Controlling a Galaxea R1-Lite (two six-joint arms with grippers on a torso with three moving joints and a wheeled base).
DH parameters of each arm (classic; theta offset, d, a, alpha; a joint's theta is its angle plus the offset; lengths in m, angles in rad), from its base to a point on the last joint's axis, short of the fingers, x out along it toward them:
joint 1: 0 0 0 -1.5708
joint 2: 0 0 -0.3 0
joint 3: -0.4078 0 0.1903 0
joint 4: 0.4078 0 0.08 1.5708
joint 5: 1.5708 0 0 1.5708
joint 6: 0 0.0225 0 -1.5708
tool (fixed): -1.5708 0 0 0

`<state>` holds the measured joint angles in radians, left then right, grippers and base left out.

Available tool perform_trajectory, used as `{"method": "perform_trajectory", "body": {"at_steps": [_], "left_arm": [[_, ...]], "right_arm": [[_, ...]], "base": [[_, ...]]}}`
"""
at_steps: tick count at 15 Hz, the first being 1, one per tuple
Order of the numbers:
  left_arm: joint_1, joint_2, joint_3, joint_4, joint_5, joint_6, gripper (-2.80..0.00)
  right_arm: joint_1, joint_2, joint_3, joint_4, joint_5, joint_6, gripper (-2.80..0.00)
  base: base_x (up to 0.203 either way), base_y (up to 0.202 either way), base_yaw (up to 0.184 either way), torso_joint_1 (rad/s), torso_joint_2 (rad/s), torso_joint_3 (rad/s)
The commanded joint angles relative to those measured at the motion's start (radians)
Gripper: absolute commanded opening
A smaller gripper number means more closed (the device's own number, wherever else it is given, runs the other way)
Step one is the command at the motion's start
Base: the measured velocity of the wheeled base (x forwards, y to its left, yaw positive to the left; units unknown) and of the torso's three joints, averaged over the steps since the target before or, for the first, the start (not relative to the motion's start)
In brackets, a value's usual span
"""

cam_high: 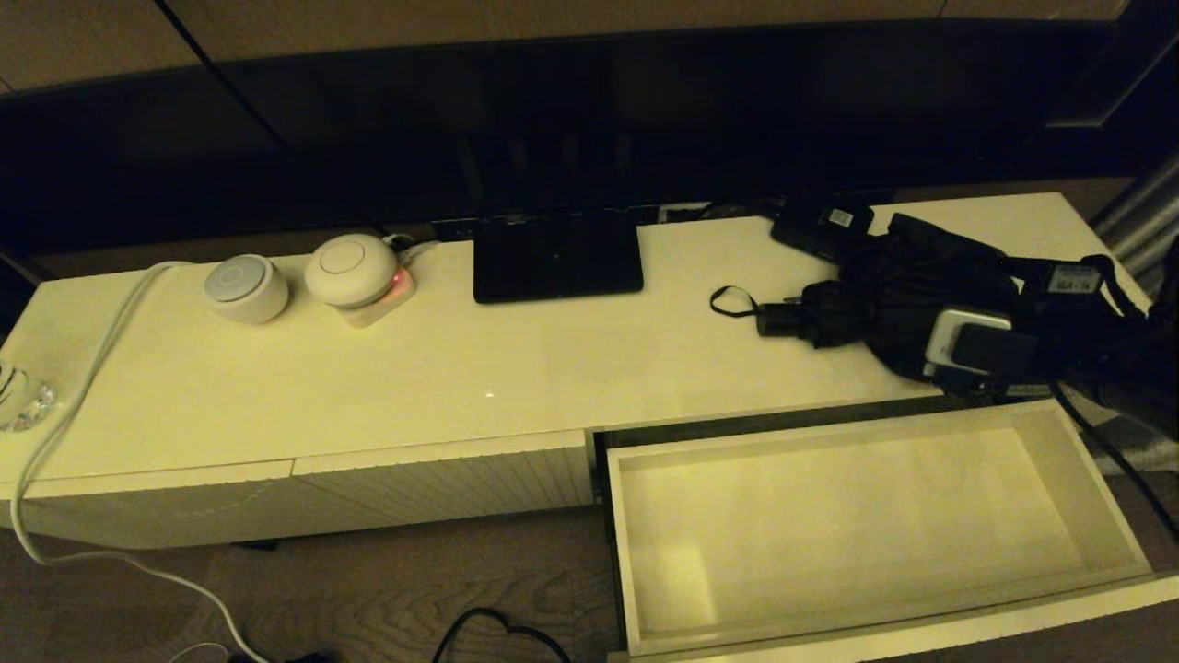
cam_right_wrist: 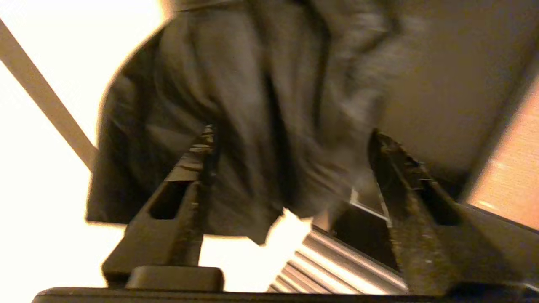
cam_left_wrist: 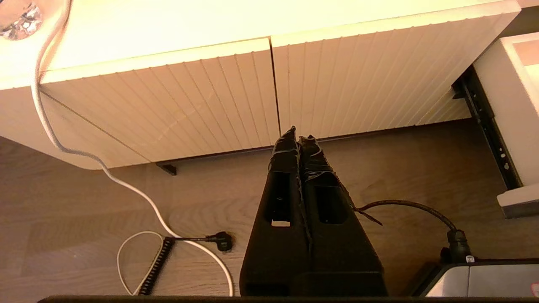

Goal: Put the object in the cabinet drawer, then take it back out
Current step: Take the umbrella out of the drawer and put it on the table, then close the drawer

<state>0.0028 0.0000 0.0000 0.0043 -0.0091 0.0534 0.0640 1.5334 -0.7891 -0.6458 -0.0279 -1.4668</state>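
Note:
The black folding umbrella [cam_high: 907, 285] lies on the cabinet top at the right, its short handle [cam_high: 783, 319] and wrist loop [cam_high: 732, 301] pointing left. My right arm [cam_high: 981, 348] reaches over it from the right. In the right wrist view my right gripper [cam_right_wrist: 290, 134] is open, with a finger on either side of the bunched umbrella fabric [cam_right_wrist: 252, 105]. Just in front, the cream drawer [cam_high: 847, 525] is pulled out with nothing in it; its side wall [cam_left_wrist: 511, 109] shows in the left wrist view. My left gripper [cam_left_wrist: 298, 136] hangs shut and empty over the floor before the closed fronts.
A small black box with a white label [cam_high: 822, 226] lies behind the umbrella. A dark stand base [cam_high: 557, 253] sits mid-top and two round white devices [cam_high: 246, 287] [cam_high: 351, 269] at the left. A white cable [cam_high: 83, 387] runs down to the floor. The ribbed fronts [cam_left_wrist: 168, 101] stay closed.

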Motion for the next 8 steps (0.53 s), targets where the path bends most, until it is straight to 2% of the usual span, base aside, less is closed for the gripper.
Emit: {"method": "perform_trajectory", "body": {"at_steps": [1, 2, 5, 8], "left_arm": [[0.000, 0.000, 0.003, 0.000, 0.000, 0.000, -2.80], [0.000, 0.000, 0.003, 0.000, 0.000, 0.000, -2.80], [0.000, 0.000, 0.003, 0.000, 0.000, 0.000, -2.80], [0.000, 0.000, 0.003, 0.000, 0.000, 0.000, -2.80]], "right_arm": [[0.004, -0.151, 0.036, 0.052, 0.000, -0.007, 0.00], [0.007, -0.203, 0.062, 0.085, 0.000, -0.006, -2.80], [0.025, -0.356, 0.172, 0.172, 0.000, 0.056, -2.80], [0.021, -0.544, 0.281, 0.276, -0.001, 0.234, -2.80]], "base": [[0.000, 0.000, 0.000, 0.000, 0.00, 0.000], [0.000, 0.000, 0.000, 0.000, 0.00, 0.000], [0.000, 0.000, 0.000, 0.000, 0.00, 0.000], [0.000, 0.000, 0.000, 0.000, 0.00, 0.000]]}}
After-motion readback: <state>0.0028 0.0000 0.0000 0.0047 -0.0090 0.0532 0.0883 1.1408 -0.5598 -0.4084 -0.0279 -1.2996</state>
